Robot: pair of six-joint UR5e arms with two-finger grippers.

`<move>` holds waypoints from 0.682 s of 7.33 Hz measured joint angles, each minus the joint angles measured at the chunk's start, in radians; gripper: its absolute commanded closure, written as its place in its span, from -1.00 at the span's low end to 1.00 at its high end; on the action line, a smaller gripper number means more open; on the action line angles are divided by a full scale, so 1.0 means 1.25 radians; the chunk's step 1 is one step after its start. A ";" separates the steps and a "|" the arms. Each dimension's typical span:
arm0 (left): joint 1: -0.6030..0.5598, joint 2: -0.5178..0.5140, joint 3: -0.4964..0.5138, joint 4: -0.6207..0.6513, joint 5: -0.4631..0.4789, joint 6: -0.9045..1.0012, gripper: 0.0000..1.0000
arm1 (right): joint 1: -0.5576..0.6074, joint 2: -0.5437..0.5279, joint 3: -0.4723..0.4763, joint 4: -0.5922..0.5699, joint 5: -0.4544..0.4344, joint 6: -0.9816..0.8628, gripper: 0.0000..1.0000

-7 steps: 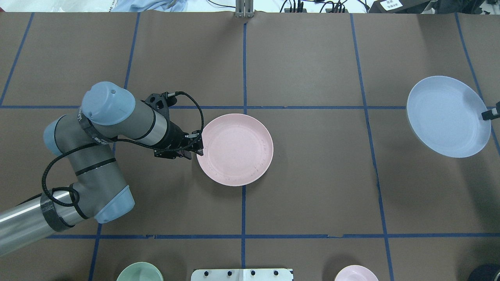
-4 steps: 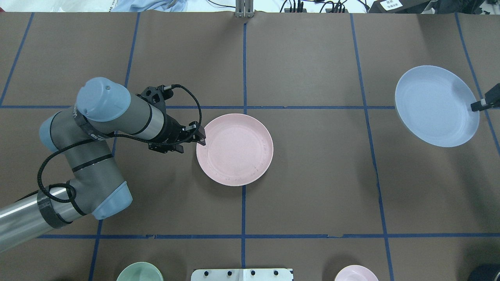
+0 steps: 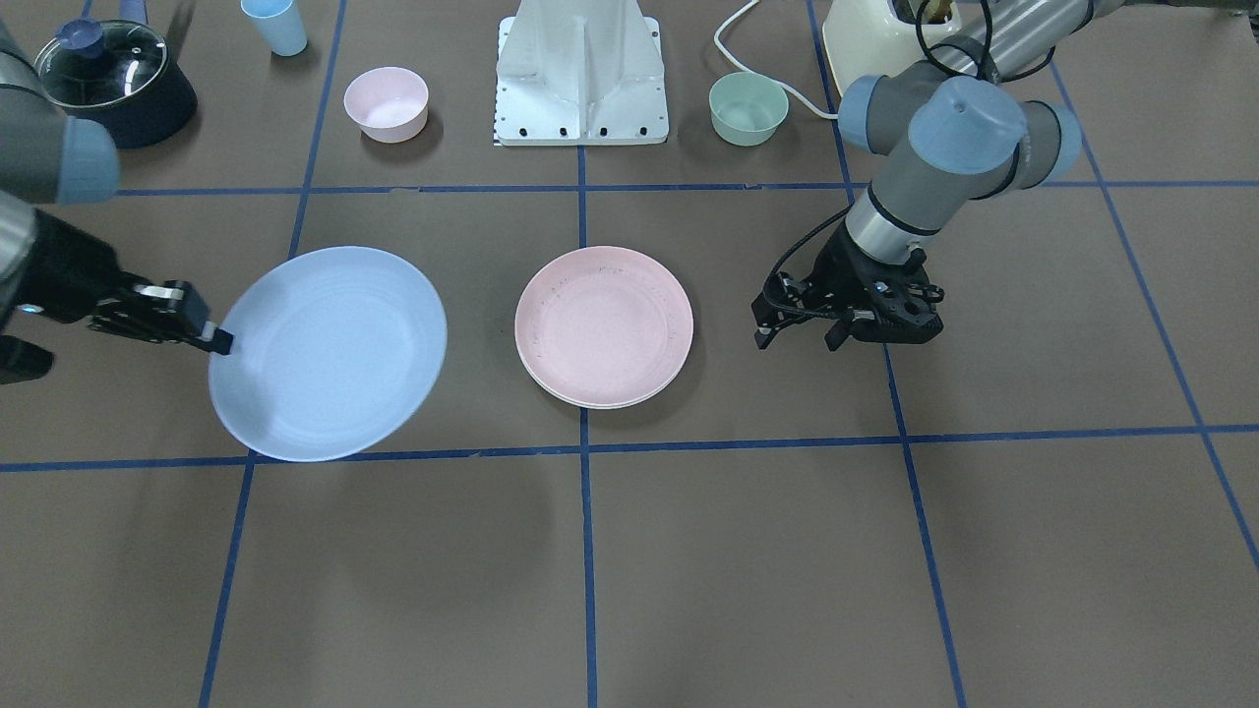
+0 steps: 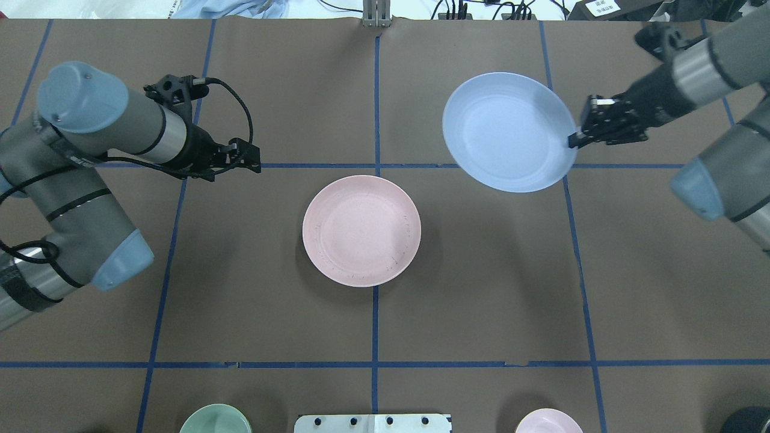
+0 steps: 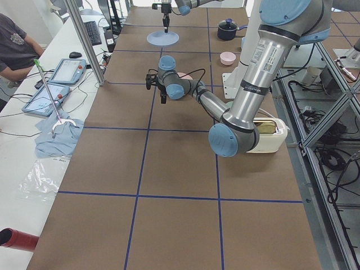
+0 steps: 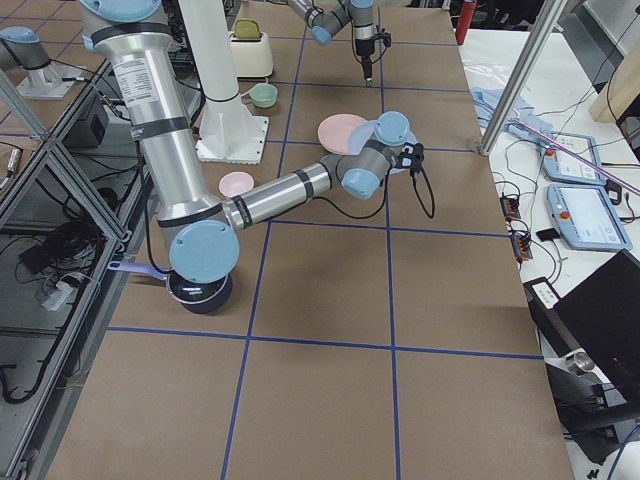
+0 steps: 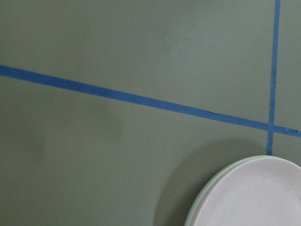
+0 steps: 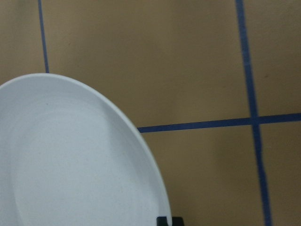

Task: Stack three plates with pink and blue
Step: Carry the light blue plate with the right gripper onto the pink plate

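Observation:
The pink plate (image 4: pixel 361 230) lies at the table's centre; it also shows in the front view (image 3: pixel 604 326). My right gripper (image 4: pixel 574 141) is shut on the rim of the light blue plate (image 4: pixel 508 132) and holds it tilted above the table, to the right of and beyond the pink plate. It also shows in the front view (image 3: pixel 329 354). My left gripper (image 4: pixel 252 159) is open and empty, well to the left of the pink plate.
Along the robot's edge stand a small pink bowl (image 3: pixel 386 103), a small mint-green bowl (image 3: pixel 749 108), a light blue cup (image 3: pixel 275 25), a dark lidded pot (image 3: pixel 113 84), a cream toaster (image 3: pixel 875 39) and the white base mount (image 3: pixel 582 74).
My left gripper has left the pink plate's rim and drawn back to the left and farther out. My right gripper has carried the blue plate leftward, toward the table's centre.

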 measured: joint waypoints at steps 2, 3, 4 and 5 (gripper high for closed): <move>-0.037 0.059 -0.038 0.004 -0.001 0.091 -0.99 | -0.149 0.072 0.002 -0.007 -0.150 0.121 1.00; -0.051 0.072 -0.044 0.005 -0.001 0.117 -0.99 | -0.212 0.094 0.000 -0.013 -0.212 0.149 1.00; -0.058 0.078 -0.045 0.005 -0.001 0.131 -0.99 | -0.268 0.109 -0.005 -0.019 -0.266 0.161 1.00; -0.063 0.081 -0.044 0.005 -0.001 0.143 -0.99 | -0.308 0.117 -0.011 -0.022 -0.307 0.165 1.00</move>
